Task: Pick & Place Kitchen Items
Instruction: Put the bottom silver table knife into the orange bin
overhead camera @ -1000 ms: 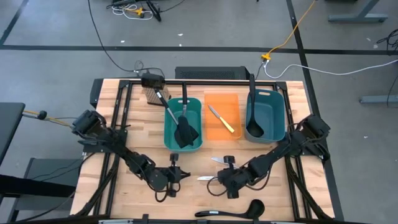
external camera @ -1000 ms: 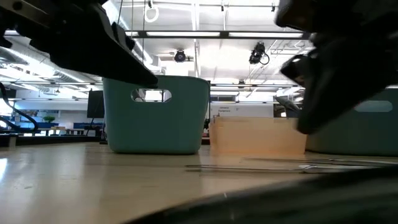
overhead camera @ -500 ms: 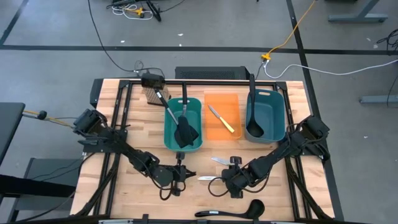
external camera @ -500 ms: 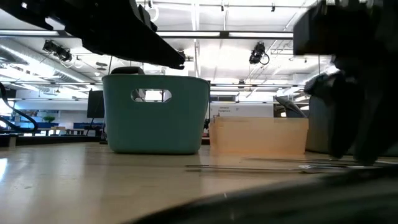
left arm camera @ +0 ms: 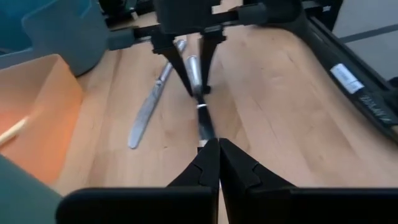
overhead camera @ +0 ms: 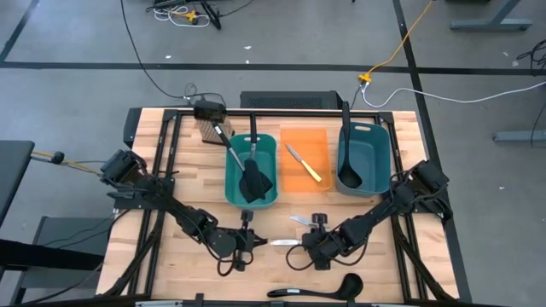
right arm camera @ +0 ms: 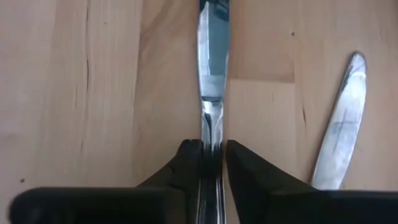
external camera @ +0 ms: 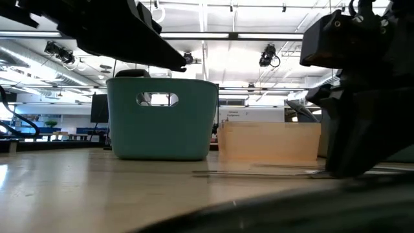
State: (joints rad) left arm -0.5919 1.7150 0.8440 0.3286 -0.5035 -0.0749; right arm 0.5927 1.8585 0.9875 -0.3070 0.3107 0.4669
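Wooden table (overhead camera: 171, 153) carries it all. My right gripper (right arm camera: 211, 158) is closing on a small silver knife (right arm camera: 210, 74) lying flat near the front edge; thin handle could slip or twist as I lift. My left gripper (left arm camera: 217, 163), clenched empty, sits close, so collision risk.

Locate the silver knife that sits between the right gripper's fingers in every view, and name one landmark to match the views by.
High view: silver knife on the wood, front centre, between the two grippers.
Low view: thin streak on the tabletop, right of centre.
Left wrist view: knife runs up the centre, beyond the shut fingers.
Right wrist view: knife at centre, its handle between the fingers.
Shared landmark: the second silver knife lying beside it.
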